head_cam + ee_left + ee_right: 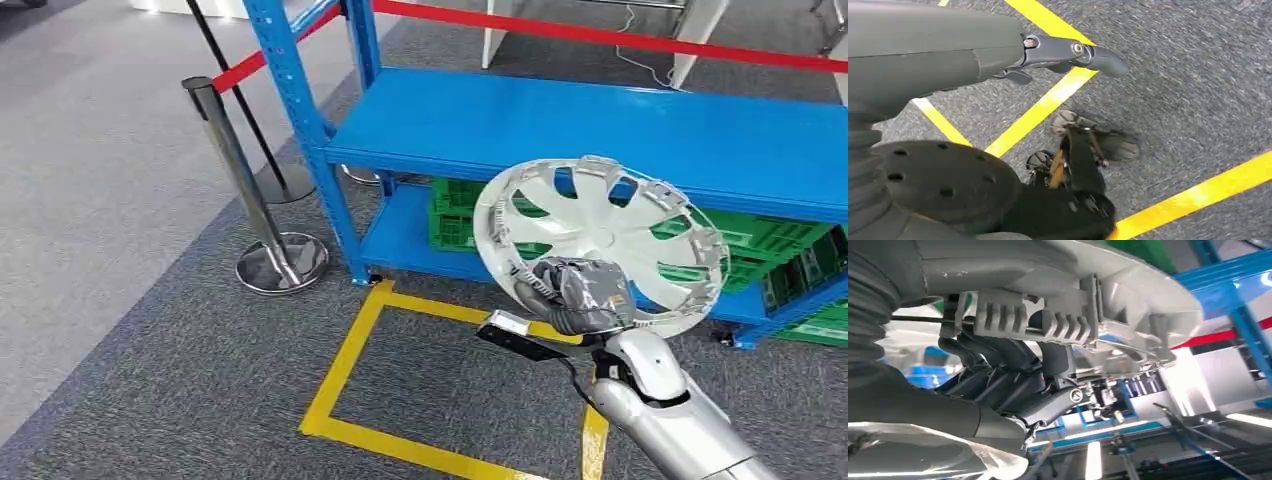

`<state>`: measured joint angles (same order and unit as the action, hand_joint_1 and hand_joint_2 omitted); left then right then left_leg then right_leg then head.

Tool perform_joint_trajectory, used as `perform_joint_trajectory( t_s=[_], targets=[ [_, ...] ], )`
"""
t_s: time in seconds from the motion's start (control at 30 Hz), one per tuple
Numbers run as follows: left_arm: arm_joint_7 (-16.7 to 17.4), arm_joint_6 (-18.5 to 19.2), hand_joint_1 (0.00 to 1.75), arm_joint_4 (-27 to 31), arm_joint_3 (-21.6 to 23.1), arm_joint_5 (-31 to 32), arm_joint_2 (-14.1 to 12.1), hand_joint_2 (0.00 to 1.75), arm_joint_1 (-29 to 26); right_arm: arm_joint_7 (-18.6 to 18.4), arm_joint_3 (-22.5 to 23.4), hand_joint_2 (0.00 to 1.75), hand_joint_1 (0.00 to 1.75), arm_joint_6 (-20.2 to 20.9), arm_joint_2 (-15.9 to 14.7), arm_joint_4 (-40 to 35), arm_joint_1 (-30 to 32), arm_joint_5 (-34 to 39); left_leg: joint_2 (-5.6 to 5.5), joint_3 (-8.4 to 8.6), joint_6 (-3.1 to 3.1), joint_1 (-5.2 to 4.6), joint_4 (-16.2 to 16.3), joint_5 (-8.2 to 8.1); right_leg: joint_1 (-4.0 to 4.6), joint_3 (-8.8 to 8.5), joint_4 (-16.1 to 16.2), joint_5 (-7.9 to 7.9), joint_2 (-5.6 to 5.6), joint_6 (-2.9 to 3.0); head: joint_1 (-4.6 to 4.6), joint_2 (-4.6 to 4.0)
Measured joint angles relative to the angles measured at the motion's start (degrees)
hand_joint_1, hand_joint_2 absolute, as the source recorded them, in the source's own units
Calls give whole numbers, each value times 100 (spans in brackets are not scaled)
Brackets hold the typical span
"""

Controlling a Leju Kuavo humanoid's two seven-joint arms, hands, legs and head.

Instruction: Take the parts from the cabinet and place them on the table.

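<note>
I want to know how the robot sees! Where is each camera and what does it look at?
Head view: high on the body, looking down at the blue rack; the right hand holds a hubcap.
Left wrist view: behind the left hand, facing the floor and yellow tape.
Right wrist view: behind the right hand, close under the hubcap.
Head and right wrist views share the hubcap, hand and rack.

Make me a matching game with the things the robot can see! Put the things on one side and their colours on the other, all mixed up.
Things:
1. wheel cover in the right hand
2. shelf rack
3. crates on the lower shelf
4. tape lines on the floor

Colours:
A. green
B. yellow
C. silver
D. blue

Pairs: 1-C, 2-D, 3-A, 4-B
</note>
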<state>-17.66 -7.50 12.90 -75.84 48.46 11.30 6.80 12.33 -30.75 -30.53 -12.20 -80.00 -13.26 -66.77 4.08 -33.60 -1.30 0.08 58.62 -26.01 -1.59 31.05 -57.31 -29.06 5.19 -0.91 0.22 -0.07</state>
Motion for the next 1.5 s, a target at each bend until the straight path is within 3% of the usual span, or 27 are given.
perform_joint_trajectory(
  t_s=[0.07,0.17,0.2,0.23,0.33,0.37,0.43,0.47,0.5,0.53,0.63,0.67,0.73,0.77,0.83,0.87,0.9,0.97,1.0,1.03,1.17,1.23,1.27,1.33,1.4,1.47,1.5],
  targets=[
    [0,-4,0,0,0,7,-2,175,27,-18,4,175,175,0,-2,-2,21,-24,-21,-34,108,-54,-55,-21,48,23,-16,-5,112,-72,-4,0],
    [0,-22,0,0,2,13,-9,175,-13,-26,-4,175,175,0,-2,-31,35,-50,-235,-40,235,-43,-112,25,41,24,-9,-64,281,-176,-8,0],
    [2,-28,0,0,2,15,-2,175,-17,-31,0,175,175,0,-2,-39,31,-55,-291,-44,283,-21,-126,43,5,96,-160,-208,-64,-182,22,0],
    [0,-35,0,0,4,19,-2,175,3,-29,-7,175,175,4,-2,-46,43,-66,-364,-62,340,-21,-125,56,4,307,-648,-470,-346,-163,40,0],
    [0,-37,0,0,7,24,0,175,12,-33,-7,175,175,7,-28,-46,93,-83,-578,-79,369,-50,-121,68,21,894,-1805,-883,-511,-166,59,0],
    [0,-37,0,0,7,28,0,175,6,-33,-9,175,175,11,-33,-46,103,-85,-663,-75,369,-54,-117,69,24,941,-1843,-803,-512,-163,59,0],
    [-35,9,0,0,9,39,-2,175,4,-40,-9,175,175,18,-33,-46,109,-88,-830,-74,364,-51,-84,67,20,677,-1195,-329,-537,-144,59,0],
    [-61,33,0,0,11,57,0,175,6,-42,-9,175,175,22,-33,-46,109,-88,-911,-78,346,-46,-48,54,3,429,-655,-42,-644,-135,59,0],
    [-94,44,0,0,13,66,0,175,7,-46,-11,175,175,31,-33,-46,110,-92,-975,-111,312,-37,-9,31,-34,281,-297,28,-943,-138,66,0],
    [-105,50,0,0,13,74,-2,175,27,-48,-15,175,175,42,-35,-48,117,-99,-1051,-177,284,-76,81,17,-62,192,-164,-47,-1050,-138,55,0],
    [-103,29,0,0,15,87,-4,175,-19,-64,-44,175,175,77,-33,-63,132,-131,-1232,-249,184,-24,45,84,-8,195,-221,-40,-877,-85,57,0],
    [-96,11,0,2,13,94,-26,175,-27,-72,-57,175,175,83,-26,-63,135,-142,-1309,-262,166,-40,60,79,-73,181,-180,-19,-785,-49,59,0],
    [-87,9,0,0,13,98,-15,175,-32,-110,-48,175,175,90,-31,-70,144,-155,-734,-405,86,-75,404,-184,-67,147,-163,-22,-634,20,-42,0],
    [-85,9,0,0,15,103,-17,175,-23,-107,-57,175,175,92,-31,-79,157,-164,-555,-601,47,-51,842,-409,-52,142,-163,-28,-552,27,-43,0],
    [-85,11,0,0,15,125,-17,175,-12,-116,-61,175,175,92,-31,-79,182,-171,-457,-989,4,-2,1705,-744,-35,135,-167,-47,-368,41,-48,0],
    [-85,11,0,0,15,125,-17,175,-17,-116,-70,175,175,92,-31,-79,184,-175,-453,-1031,-7,15,1803,-726,-33,126,-167,-57,-291,43,-46,0],
    [-85,11,0,0,15,125,-18,175,-27,-118,-72,175,175,92,-31,-79,186,-175,-447,-939,-11,25,1644,-572,-33,108,-168,-72,-216,36,-48,0],
    [-83,11,0,0,15,122,-22,175,-31,-123,-72,175,175,92,-31,-79,185,-173,-355,-460,26,19,699,-51,-31,48,-167,-109,-79,17,-46,0],
    [-83,9,0,0,15,122,-30,175,-28,-125,-70,175,175,92,-31,-83,184,-173,-140,-220,70,-7,192,114,-25,18,-159,-131,-22,-7,-48,0],
    [-83,11,0,0,15,122,-33,175,-11,-125,-70,175,175,90,-31,-85,185,-175,55,-157,98,-101,123,-2,15,13,-154,-149,32,-38,-48,0],
    [-83,7,0,0,17,122,-39,175,-25,-129,-87,175,175,90,-28,-120,188,-186,-193,-179,236,-116,10,5,32,-85,-85,-177,299,-179,-52,0],
    [-83,9,0,0,20,125,-37,175,-25,-140,-90,175,175,87,-28,-142,192,-186,-316,-115,323,-44,-72,58,-5,54,-351,-410,-243,-195,-11,0],
    [-83,9,0,0,20,127,-37,175,-6,-149,-90,175,175,87,-31,-140,198,-190,-382,-127,348,-42,-71,62,-1,269,-776,-607,-416,-188,13,0],
    [-83,11,0,0,20,135,-28,175,-4,-140,-105,175,175,87,-31,-140,250,-201,-549,-126,371,-56,-66,54,5,775,-1719,-932,-513,-197,16,0],
    [-83,9,0,0,22,135,-28,175,-9,-149,-111,175,175,87,-31,-140,273,-208,-724,-120,374,-58,-55,51,8,940,-1820,-743,-514,-197,18,0],
    [-83,11,0,0,22,131,-31,175,-10,-149,-116,175,175,87,-31,-140,269,-214,-902,-113,354,-43,-17,33,-6,644,-990,-172,-567,-188,20,0],
    [-83,11,0,0,24,131,-28,175,-9,-149,-118,175,175,87,-31,-142,270,-214,-987,-115,322,-31,19,11,-27,426,-461,96,-713,-187,24,0]
  ],
)
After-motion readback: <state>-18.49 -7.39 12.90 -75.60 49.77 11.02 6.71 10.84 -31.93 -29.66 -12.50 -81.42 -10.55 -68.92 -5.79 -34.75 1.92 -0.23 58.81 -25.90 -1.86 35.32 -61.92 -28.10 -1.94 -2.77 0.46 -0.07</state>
